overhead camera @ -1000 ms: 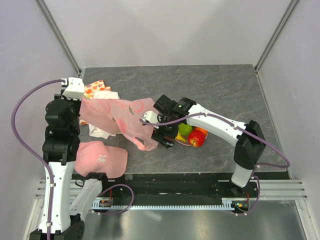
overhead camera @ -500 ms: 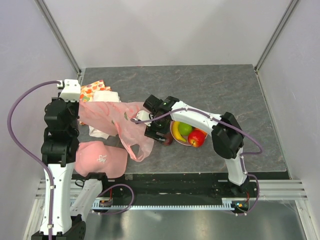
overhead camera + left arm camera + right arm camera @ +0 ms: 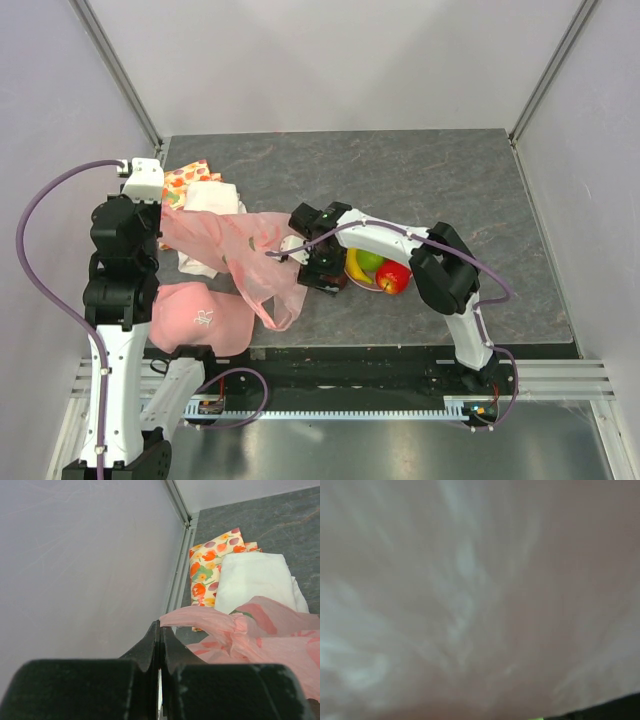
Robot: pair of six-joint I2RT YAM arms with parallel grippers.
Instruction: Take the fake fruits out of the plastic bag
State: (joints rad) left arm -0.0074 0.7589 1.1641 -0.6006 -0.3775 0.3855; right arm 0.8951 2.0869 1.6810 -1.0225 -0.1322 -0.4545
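Observation:
My left gripper (image 3: 163, 211) (image 3: 160, 625) hangs at the left, shut on a bunched edge of the pale-pink plastic bag (image 3: 245, 248) (image 3: 250, 635). From there the bag sags rightwards and towards the front. My right gripper (image 3: 318, 274) points down at the bag's right end, just left of the fruits. Its wrist view is filled with blurred pink plastic (image 3: 470, 595), which hides its jaws; they stand wide. A yellow banana (image 3: 353, 266), a green apple (image 3: 371, 260) and a red apple (image 3: 393, 277) lie together on a plate to its right. Any fruits inside the bag are hidden.
A fruit-printed cloth (image 3: 185, 178) (image 3: 210, 570) and a folded white cloth (image 3: 214, 196) (image 3: 255, 580) lie at the back left. An opaque pink cap with a logo (image 3: 200, 315) sits at the front left. A pink plate rim (image 3: 368, 288) shows under the fruits.
My right arm has folded in, bringing its gripper down, against the bag. The bag's lower end has slumped towards the front. The left gripper has kept its hold.

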